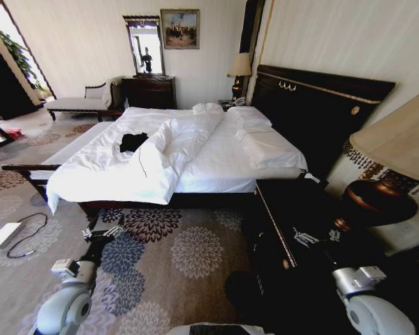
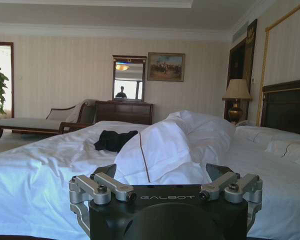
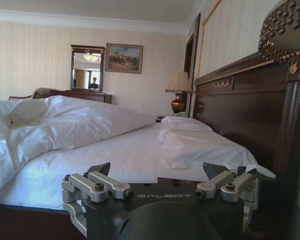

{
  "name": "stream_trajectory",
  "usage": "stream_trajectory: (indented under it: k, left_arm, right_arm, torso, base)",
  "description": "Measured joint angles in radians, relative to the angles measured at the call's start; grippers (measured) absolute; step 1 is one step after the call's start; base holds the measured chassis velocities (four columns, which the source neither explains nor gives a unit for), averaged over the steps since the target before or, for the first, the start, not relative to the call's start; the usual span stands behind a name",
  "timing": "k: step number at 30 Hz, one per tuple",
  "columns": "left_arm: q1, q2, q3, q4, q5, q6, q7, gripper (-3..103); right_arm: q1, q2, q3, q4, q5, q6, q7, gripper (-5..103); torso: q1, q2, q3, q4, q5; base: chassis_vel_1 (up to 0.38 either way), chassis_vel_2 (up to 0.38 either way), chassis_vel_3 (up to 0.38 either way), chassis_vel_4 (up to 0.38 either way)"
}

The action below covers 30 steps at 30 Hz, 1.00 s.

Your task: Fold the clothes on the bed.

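Note:
The clothes [image 1: 133, 142] are a small black heap on the left half of the bed [image 1: 223, 160], beside a folded-back ridge of white duvet. In the left wrist view the clothes [image 2: 115, 140] lie beyond the near duvet edge of the bed [image 2: 40, 165]. My left gripper [image 1: 101, 232] hangs low over the carpet just short of the bed's near side, open [image 2: 162, 172], well apart from the clothes. My right gripper [image 1: 311, 239] is over the dark nightstand at the bed's right side, open [image 3: 157, 170] and holding nothing, facing the bed [image 3: 130, 160].
A dark nightstand [image 1: 293, 223] and a large lamp [image 1: 377, 202] crowd the right arm. A white device with a cable [image 1: 3, 235] lies on the carpet at left. A bench [image 1: 77, 105] and a dresser with mirror [image 1: 149, 91] stand at the far wall.

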State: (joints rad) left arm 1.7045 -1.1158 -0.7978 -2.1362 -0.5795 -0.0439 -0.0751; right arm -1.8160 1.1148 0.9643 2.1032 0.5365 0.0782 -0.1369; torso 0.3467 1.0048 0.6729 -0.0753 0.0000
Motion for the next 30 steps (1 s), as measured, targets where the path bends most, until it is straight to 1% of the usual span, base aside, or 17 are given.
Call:
stream_trajectory:
  k: [4,13,18,30]
  left_arm:
    - [-0.001,-0.009,0.005,0.0,0.001,0.003,-0.001,100]
    - [0.006,-0.013,0.017,-0.005,0.013,0.003,-0.001,100]
    - [0.02,-0.036,0.015,-0.005,0.021,0.0,-0.001,100]
    - [0.029,-0.022,0.002,-0.018,0.017,-0.004,0.0,100]
  right_arm:
    - [-0.002,0.007,-0.002,-0.005,-0.002,0.012,-0.011,100]
    - [-0.006,0.011,-0.001,-0.022,-0.006,0.017,-0.008,100]
    - [-0.004,0.015,-0.004,-0.021,-0.012,0.017,0.0,100]
    - [-0.008,0.019,-0.001,-0.009,-0.009,0.011,0.001,100]
  torso:
    - [0.0,0.0,0.0,0.0,0.0]
    - [0.0,0.0,0.0,0.0001,0.0001]
    - [0.0,0.0,0.0,0.0001,0.0]
    - [0.0,0.0,0.0,-0.0001,0.0]
  base:
    - [-0.055,0.051,0.059,-0.061]
    - [-0.057,0.054,0.055,-0.057]
    - [-0.049,0.055,0.046,-0.049]
    - [-0.04,0.044,0.048,-0.048]
